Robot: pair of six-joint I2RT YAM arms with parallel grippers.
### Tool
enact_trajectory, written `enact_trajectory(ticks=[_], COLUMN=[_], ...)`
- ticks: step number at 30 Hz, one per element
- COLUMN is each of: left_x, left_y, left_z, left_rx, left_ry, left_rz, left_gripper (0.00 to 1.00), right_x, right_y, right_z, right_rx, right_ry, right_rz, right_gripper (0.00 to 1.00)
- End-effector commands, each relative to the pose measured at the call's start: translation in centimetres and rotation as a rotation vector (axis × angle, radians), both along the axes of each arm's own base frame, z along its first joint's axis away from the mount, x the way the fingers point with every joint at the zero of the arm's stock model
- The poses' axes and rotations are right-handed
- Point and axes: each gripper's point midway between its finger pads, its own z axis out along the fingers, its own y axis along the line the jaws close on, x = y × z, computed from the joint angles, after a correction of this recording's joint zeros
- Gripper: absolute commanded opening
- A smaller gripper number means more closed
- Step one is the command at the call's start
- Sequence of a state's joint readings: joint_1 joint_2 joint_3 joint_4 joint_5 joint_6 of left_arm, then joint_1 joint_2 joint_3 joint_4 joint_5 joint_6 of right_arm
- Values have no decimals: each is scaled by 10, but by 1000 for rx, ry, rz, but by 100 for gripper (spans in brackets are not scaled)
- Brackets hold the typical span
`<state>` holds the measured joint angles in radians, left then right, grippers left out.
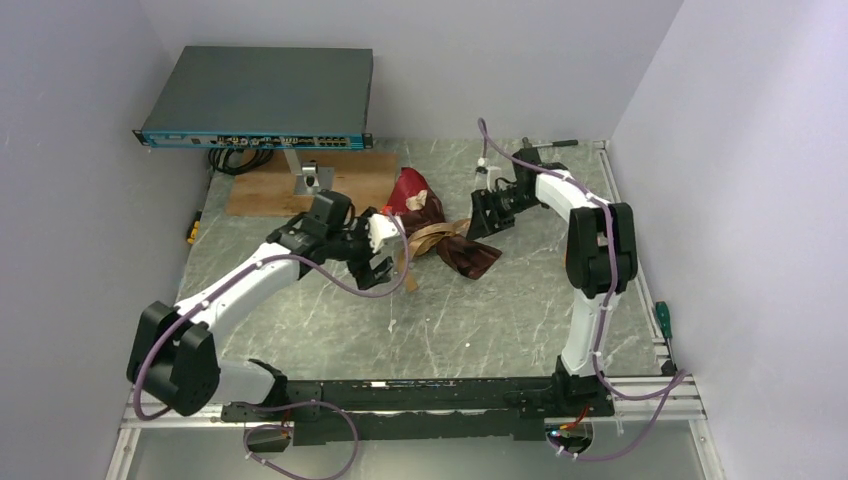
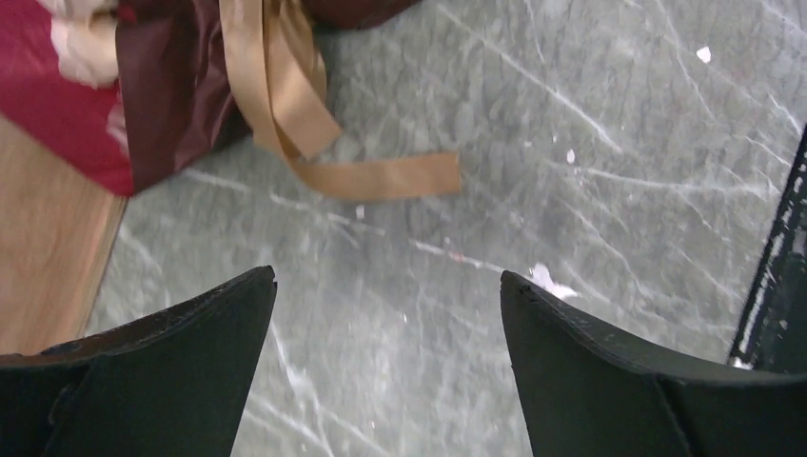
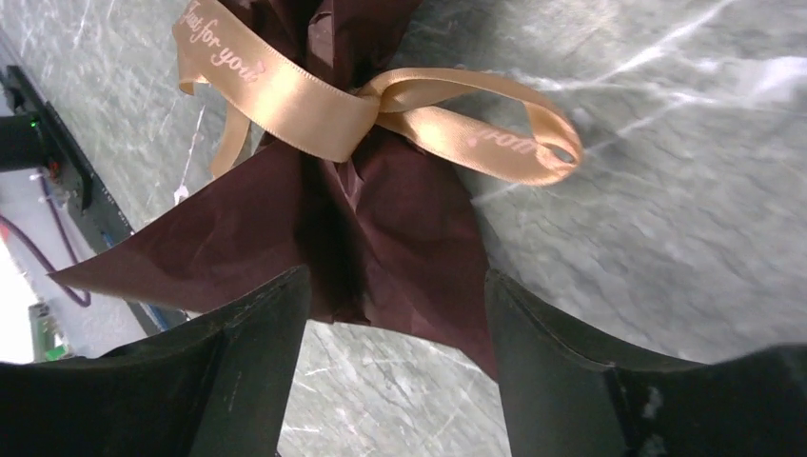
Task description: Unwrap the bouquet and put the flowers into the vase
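Room: pale walls, grey marbled worktop [image 1: 480,320].
Where: bouquet [image 1: 440,235] lies near 12 o'clock, ribbon [image 3: 285,95] tied on.
Left end effector [image 2: 388,276]: wide open at its 9 o'clock, empty, maybe ready for the ribbon.
Right end effector [image 3: 398,276]: partly open at 3 o'clock, paper between fingers [image 3: 247,362], maybe to steady it.

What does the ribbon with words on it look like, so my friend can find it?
Look at the grey marbled table, then find the dark red paper bouquet near its middle. Tied in a bow round its pinched waist is the ribbon: it alone is shiny tan with pale curly writing.
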<state>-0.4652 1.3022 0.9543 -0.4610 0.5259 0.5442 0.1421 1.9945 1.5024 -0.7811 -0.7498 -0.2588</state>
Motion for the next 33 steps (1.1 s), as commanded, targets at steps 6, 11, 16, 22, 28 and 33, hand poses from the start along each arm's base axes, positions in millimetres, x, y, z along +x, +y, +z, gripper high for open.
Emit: enact_trajectory(ticks=[6,11,16,22,28,33], left_x=[35,20,-15,-56,-51,-25], left_y=[-49,-53,-58,-75,-97,-119], left_z=[10,2,-1,22,37,37], left_rx=[-80,-63,-52,-85,-116,-124], left_ry=[-175,-207,-253,-361,-421,-430], left_rz=[-53,-100,-206,-341,-375,-341], left_gripper=[94,94,92,86,82,73], right_x=[-45,-87,-128,-128,-68,-24], right_y=[44,67,81,70,27,13], right_z=[-15,-22,-25,11,43,47], right_rx=[137,183,201,254,281,254], right_ry=[102,170,225,179,73,-4], right_rz=[171,228,277,275,111,28], right_gripper=[61,60,60,62,61,57])
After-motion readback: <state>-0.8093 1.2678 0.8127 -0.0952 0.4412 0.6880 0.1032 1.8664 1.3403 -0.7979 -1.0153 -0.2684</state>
